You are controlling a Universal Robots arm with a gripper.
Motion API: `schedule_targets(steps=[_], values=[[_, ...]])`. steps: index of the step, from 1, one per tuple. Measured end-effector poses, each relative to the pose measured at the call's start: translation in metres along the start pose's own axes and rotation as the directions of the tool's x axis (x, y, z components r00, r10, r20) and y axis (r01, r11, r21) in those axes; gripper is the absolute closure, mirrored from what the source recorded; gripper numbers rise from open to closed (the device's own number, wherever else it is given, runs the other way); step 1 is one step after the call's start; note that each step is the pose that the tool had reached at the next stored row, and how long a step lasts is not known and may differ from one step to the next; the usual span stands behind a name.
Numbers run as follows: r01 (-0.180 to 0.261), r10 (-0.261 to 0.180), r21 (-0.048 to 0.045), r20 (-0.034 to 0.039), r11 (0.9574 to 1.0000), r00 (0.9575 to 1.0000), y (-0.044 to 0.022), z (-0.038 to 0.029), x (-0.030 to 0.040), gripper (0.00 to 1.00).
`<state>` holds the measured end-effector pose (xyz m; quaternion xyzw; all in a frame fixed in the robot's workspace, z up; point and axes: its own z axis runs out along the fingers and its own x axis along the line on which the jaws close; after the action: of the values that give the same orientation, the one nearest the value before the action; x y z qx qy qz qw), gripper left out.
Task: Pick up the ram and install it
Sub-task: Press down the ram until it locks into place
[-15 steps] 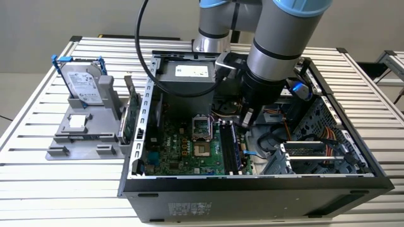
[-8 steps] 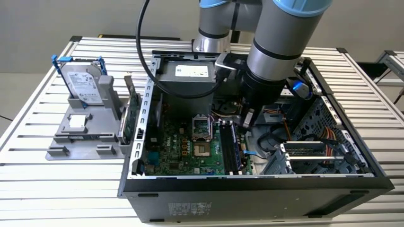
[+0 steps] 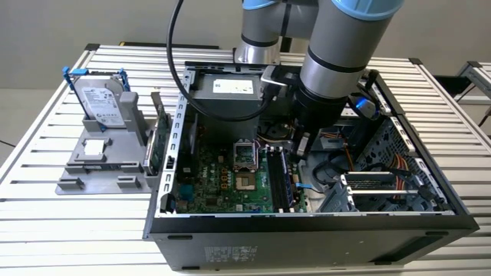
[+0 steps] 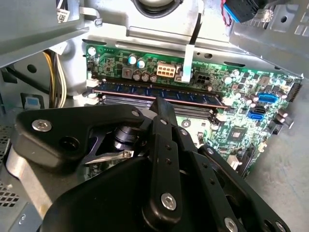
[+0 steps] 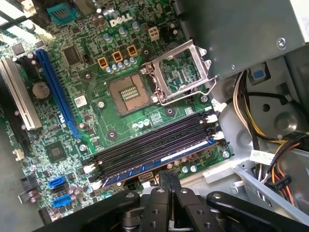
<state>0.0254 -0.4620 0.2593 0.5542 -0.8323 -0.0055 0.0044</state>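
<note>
Exterior view looking down from high over the open computer case, both wrist views close above its green board, facing down from opposite sides

Exterior view: arm cut off at the top edge; its wrist hides part of the motherboard. Second wrist view: gripper linkage covers the ram slots' near side. Finger contact indistinct.

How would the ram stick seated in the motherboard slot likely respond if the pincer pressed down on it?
The ram is a thin, narrow board standing on edge in the motherboard slot, so it is probably stiff lengthwise but apt to flex or crack under sideways force. It looks light. The pincer sits just above its top edge.
</note>
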Motion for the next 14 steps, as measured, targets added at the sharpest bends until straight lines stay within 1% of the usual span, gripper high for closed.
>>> schedule_targets(steps=[7,14], values=[[0.035,-0.035,0.0006,-0.0019,0.9994,0.9994,0.0000,0.0000,0.0000,1.00],[0.069,-0.069,0.0011,-0.0036,0.9976,0.9976,-0.0001,0.0000,0.0000,1.00]])
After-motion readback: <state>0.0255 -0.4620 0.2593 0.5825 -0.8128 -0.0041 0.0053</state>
